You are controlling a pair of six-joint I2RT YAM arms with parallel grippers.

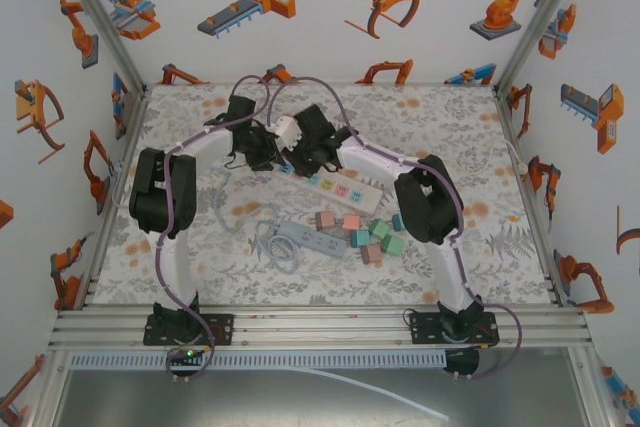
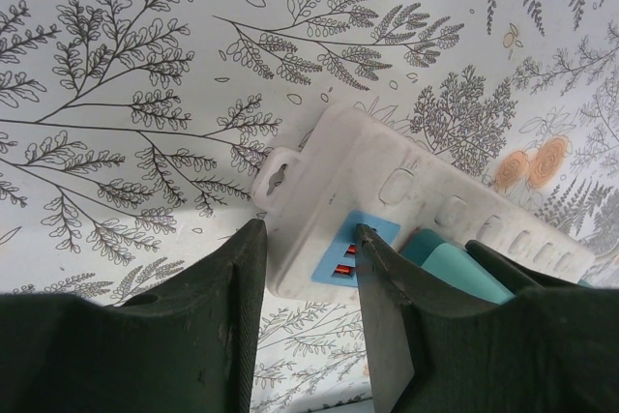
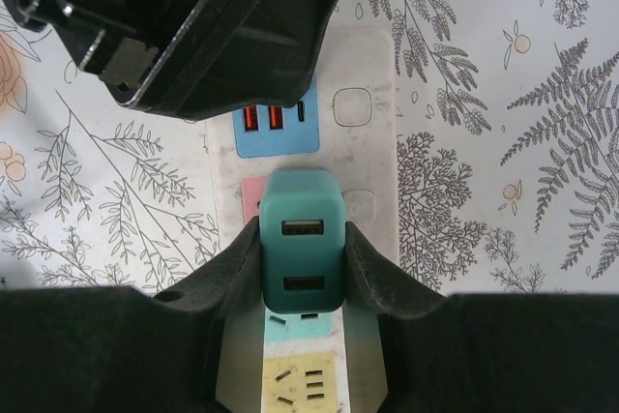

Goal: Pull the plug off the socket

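The white socket strip (image 1: 345, 192) lies on the patterned table. A teal plug (image 3: 302, 195) with two USB ports stands in the strip (image 3: 372, 142), over its pink and light-blue outlets. My right gripper (image 3: 302, 231) is shut on the plug, one finger pressed to each side. My left gripper (image 2: 308, 239) is part open at the end of the strip (image 2: 387, 171), next to its blue USB panel. The plug (image 2: 464, 273) shows just right of that gripper. From above, the left gripper (image 1: 268, 154) and the right gripper (image 1: 303, 159) meet at the strip's left end.
A grey-blue power strip (image 1: 315, 240) lies nearer the arms' bases, with its white cable (image 1: 245, 209) coiled to the left. Several coloured blocks (image 1: 365, 232) sit just in front of the white strip. The left gripper's black body (image 3: 193, 16) hangs over the strip's far end.
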